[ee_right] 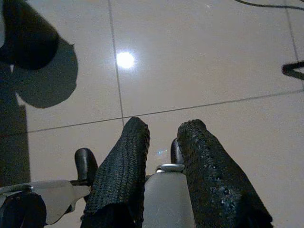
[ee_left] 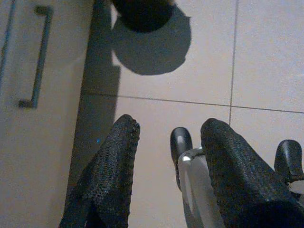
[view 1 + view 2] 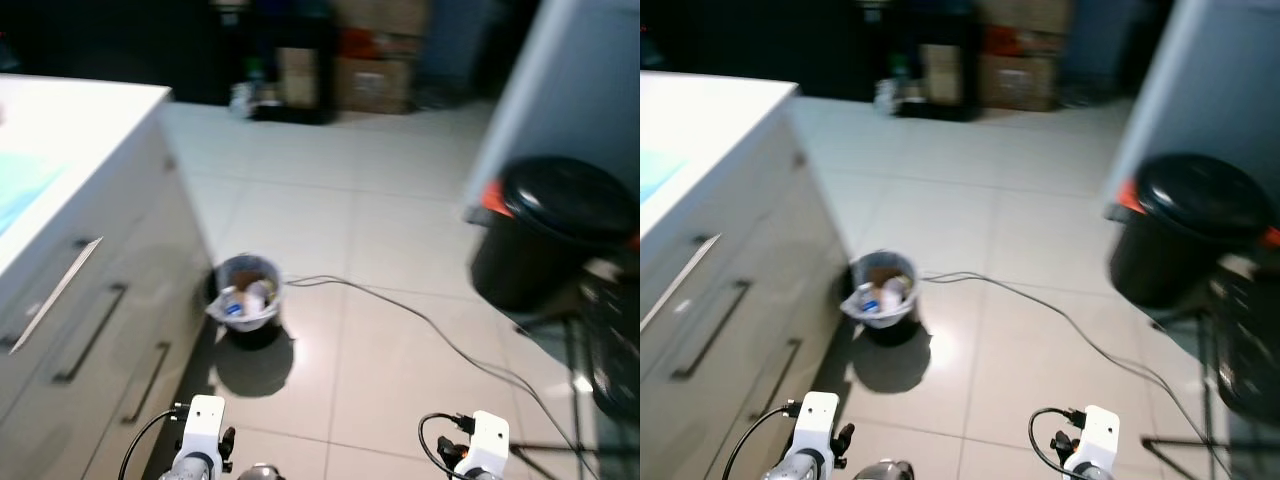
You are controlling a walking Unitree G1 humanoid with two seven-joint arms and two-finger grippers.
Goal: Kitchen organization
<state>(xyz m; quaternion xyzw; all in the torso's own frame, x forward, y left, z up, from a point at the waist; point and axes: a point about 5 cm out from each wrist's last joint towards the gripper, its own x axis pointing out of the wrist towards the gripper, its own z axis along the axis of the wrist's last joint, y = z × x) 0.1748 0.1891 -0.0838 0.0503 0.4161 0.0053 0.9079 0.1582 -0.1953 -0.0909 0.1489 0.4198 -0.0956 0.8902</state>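
A small grey bin [image 3: 246, 292] lined with a white bag and holding scraps stands on the tiled floor, right beside the white drawer unit [image 3: 120, 300]. Both my arms hang low: the left arm [image 3: 203, 430] near the drawers, the right arm [image 3: 485, 440] over bare tiles. My left gripper [image 2: 168, 128] points down at the floor, open, with nothing between its fingers; the bin's dark base [image 2: 142, 12] lies ahead of it. My right gripper [image 1: 164, 126] is also open and empty, its fingers a narrow gap apart.
The white counter [image 3: 60, 130] runs along the left, with dark handles [image 3: 90, 335] on its drawers. A large black trash can [image 3: 555, 230] stands at the right, a dark stand [image 3: 610, 340] in front of it. A cable [image 3: 420, 320] crosses the floor. Boxes [image 3: 375, 70] sit far back.
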